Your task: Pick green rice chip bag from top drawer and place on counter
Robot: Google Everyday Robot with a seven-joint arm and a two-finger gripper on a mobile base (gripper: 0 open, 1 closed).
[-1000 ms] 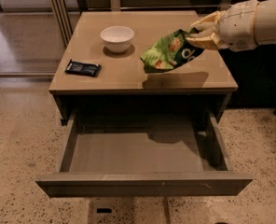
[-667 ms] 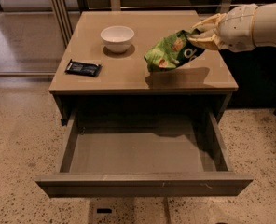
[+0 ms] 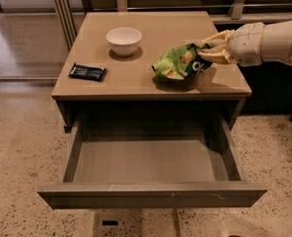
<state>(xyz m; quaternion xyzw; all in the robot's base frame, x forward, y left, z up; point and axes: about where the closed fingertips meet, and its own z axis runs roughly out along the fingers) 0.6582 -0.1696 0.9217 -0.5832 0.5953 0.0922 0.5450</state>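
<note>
Single camera view, arm (image 3: pixel 272 41) entering from the right edge. The gripper (image 3: pixel 205 51) sits above the right half of the counter (image 3: pixel 136 85), close to its right edge. Its two tan fingers (image 3: pixel 219 37) are drawn together and clamped on the dark right end of the green rice chip bag (image 3: pixel 178 63), with only the pinched foil between them. The bag stretches leftward from the fingertips, crumpled, printed side up. Its left and lower parts lie down on the counter over a dark shadow, while the gripped end is raised slightly. Whether the whole underside touches the surface cannot be told.

A white bowl (image 3: pixel 124 40) stands upright on the counter behind and to the left of the bag, well apart from it. A small flat black packet (image 3: pixel 88 72) lies near the left edge.

The top drawer (image 3: pixel 151 195) is pulled fully out below the counter, with its grey floor exposed.

Compared with one second ago, the gripper and bag have come down: the bag then hung tilted clear of the counter and now lies on it. The grip, bowl, packet and drawer are unchanged
</note>
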